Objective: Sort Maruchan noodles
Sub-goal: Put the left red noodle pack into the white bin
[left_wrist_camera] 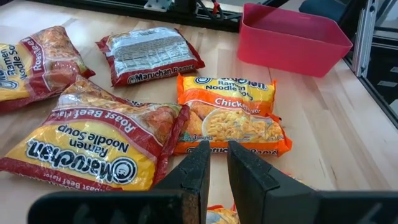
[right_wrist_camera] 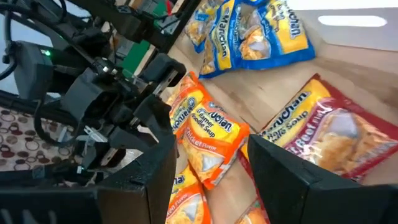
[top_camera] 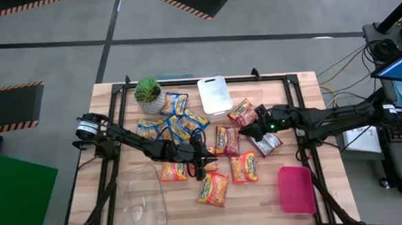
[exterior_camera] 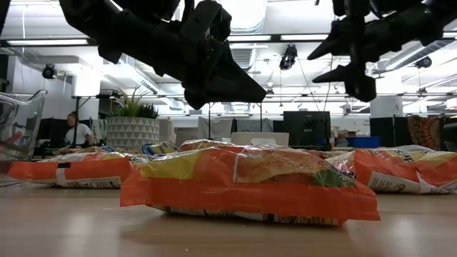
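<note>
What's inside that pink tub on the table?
The pink tub looks empty from above. The left wrist view shows only part of its inside; the near wall hides the floor.

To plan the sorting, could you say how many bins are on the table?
3: a clear bin on the left arm's side, a pink bin on the right arm's side and a white bin at the back middle; none seems hidden.

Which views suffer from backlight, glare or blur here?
Low view: both hands are black silhouettes against bright ceiling lights. Left wrist view: glare on the maroon packet. Right wrist view: blue packets look soft.
</note>
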Robot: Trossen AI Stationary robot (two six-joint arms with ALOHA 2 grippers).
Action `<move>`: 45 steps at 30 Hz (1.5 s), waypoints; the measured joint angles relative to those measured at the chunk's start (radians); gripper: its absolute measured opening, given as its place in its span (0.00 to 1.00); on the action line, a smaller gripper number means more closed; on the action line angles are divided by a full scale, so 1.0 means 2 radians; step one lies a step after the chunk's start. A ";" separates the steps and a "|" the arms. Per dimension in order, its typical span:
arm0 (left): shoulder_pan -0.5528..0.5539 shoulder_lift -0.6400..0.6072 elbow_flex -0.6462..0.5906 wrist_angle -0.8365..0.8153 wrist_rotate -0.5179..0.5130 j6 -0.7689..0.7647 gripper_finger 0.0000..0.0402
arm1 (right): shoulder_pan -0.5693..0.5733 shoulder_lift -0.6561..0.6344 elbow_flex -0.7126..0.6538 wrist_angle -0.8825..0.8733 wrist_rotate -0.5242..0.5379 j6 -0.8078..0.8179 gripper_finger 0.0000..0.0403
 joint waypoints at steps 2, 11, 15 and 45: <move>0.000 0.000 0.000 0.000 0.000 0.000 0.10 | 0.000 0.017 0.016 -0.011 -0.009 -0.001 0.46; 0.000 0.000 0.000 0.000 0.000 0.002 0.10 | 0.000 0.066 0.092 -0.173 -0.026 -0.007 0.46; 0.000 0.000 0.000 0.000 0.000 0.002 0.10 | 0.000 0.075 0.111 -0.230 -0.026 -0.008 0.46; 0.000 0.089 -0.012 0.120 0.002 -0.009 0.10 | -0.001 0.142 0.109 -0.248 -0.023 -0.025 0.46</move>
